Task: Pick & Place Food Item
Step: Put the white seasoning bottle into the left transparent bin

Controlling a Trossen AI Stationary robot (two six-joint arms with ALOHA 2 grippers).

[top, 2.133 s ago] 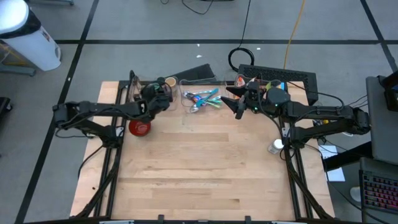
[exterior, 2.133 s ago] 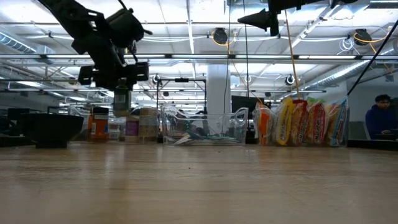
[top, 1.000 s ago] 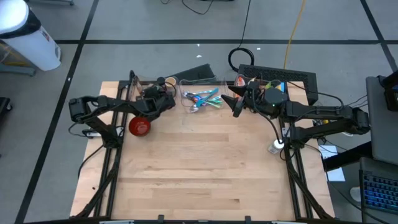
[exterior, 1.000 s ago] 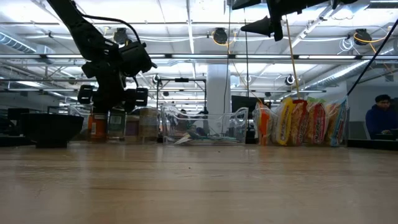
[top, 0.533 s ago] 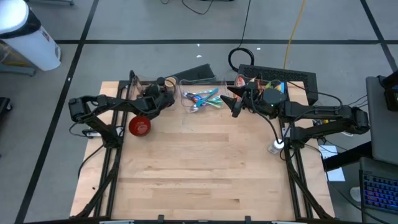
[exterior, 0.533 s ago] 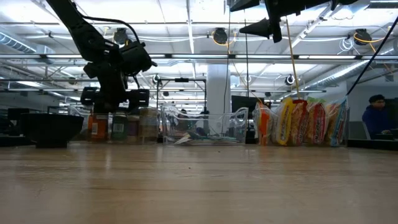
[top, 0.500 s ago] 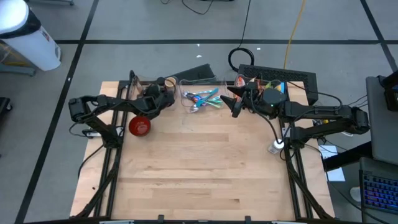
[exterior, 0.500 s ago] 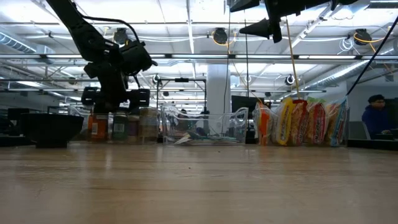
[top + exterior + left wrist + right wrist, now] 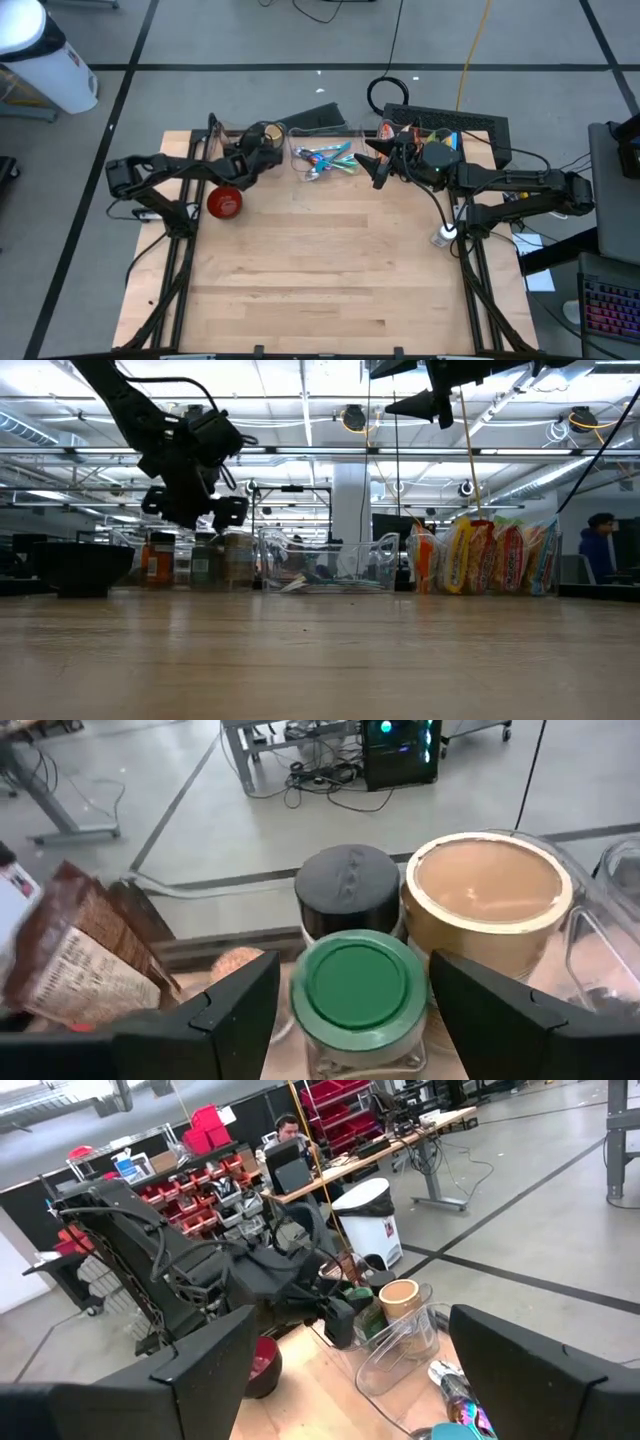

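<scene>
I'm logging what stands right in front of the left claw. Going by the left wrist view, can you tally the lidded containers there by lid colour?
Green lid: 1, the jar between the claw's fingers
Black lid: 1, the jar behind it
Tan lid: 1, the wide canister beside them
Total: 3

Grey floor (image 9: pixel 250 40) w/ dark tape lines around the wood tabletop (image 9: pixel 320 270). White bin (image 9: pixel 40 55) far left on the floor. Ceiling strip lights (image 9: pixel 300 390) overhead. Far side of room: red storage bins (image 9: pixel 205 1125), desks, a seated person (image 9: pixel 290 1130).
</scene>
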